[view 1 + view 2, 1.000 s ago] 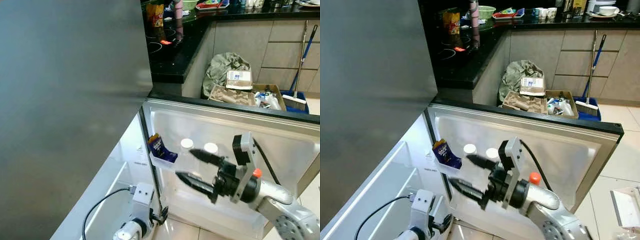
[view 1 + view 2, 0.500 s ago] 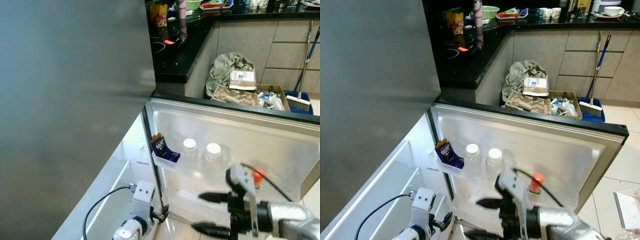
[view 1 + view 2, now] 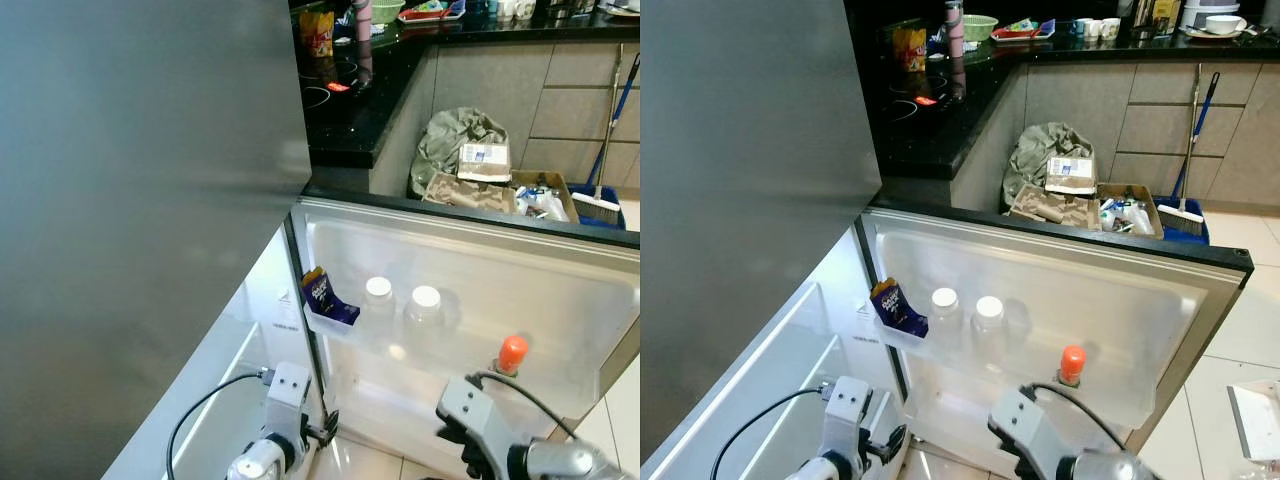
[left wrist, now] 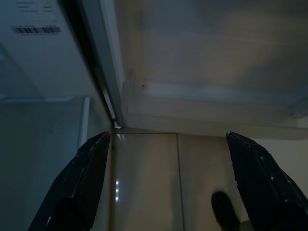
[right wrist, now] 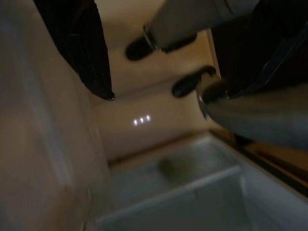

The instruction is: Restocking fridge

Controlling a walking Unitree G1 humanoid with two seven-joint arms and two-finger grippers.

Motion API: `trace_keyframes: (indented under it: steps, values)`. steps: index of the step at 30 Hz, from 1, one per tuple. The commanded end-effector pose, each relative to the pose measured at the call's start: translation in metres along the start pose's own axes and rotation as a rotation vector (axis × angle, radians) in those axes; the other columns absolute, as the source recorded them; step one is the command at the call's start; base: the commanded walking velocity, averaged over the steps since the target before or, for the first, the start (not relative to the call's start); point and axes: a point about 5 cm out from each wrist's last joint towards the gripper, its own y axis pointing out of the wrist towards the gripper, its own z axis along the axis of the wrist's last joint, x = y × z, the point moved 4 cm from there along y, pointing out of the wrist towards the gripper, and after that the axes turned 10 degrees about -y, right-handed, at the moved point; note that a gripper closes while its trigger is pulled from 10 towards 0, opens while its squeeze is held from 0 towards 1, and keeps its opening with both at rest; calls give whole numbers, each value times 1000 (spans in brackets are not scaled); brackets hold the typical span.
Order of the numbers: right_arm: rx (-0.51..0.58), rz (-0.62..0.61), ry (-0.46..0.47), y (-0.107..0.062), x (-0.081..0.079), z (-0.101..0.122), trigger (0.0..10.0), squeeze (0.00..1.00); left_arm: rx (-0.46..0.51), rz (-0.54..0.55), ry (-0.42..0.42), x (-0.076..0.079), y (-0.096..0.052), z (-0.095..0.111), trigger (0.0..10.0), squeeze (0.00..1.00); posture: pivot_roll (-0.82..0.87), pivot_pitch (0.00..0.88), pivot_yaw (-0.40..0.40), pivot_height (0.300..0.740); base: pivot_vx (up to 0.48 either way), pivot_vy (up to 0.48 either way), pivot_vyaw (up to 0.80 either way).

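orange-capped bottle (image 3: pixel 511 355) upright on fridge door shelf (image 3: pixel 560 395).

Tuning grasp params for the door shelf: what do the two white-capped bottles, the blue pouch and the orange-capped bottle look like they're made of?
White-capped bottles: probably translucent plastic, cloudy bodies, matte caps. Blue pouch: glossy printed foil or plastic film, crinkled, leaning. Orange-capped bottle: smooth plastic cap; its body is too hidden to judge.
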Motion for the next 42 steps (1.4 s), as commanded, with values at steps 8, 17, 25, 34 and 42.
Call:
trace_keyframes:
  steps: [8,17,25,34,42]
  values:
    - [-62,-362,448,25,7,-66,10000,0,-96,85,45,-20,-8,-24,10000,0,-86,103,102,740,0,0,0]
    - [15,-600,712,27,24,-79,10000,0,-94,140,15,-28,-10,-26,10000,0,-86,90,102,740,0,0,0]
    - [61,-586,695,32,26,-74,10000,0,-152,165,17,-27,-11,-40,10000,0,-106,80,91,740,0,0,0]
    - [65,-568,638,34,27,-73,10000,0,-150,169,-12,-24,-12,-44,10000,0,-112,88,68,740,0,-194,0]
    - [74,-558,619,35,28,-71,10000,0,-148,170,-17,-24,-11,-45,10000,0,-112,88,65,740,0,-420,0]
